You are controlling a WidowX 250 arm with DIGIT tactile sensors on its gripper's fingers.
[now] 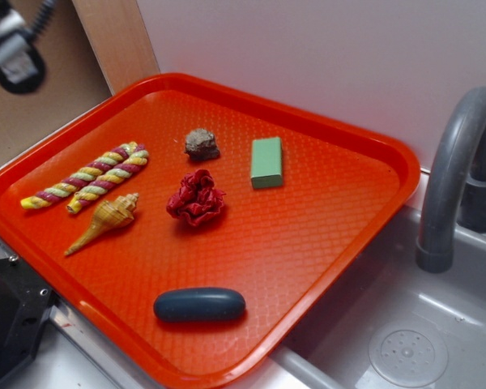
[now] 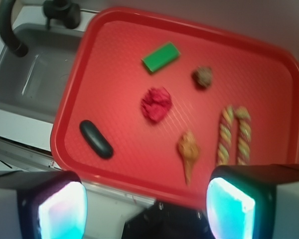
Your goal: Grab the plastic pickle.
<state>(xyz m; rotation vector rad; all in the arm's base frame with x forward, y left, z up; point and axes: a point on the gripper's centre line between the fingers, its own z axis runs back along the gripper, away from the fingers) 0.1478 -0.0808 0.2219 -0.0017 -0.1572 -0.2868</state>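
**Seven items on the tray, pickle alone at the front**

One plastic pickle lies flat near the front edge of the orange tray — well apart from everything else. Count the rest: two twisted ropes side by side, one seashell, one crumpled red wad, one green block, one small rock. Up high, the gripper hovers off the tray — jaws spread wide, nothing between them.
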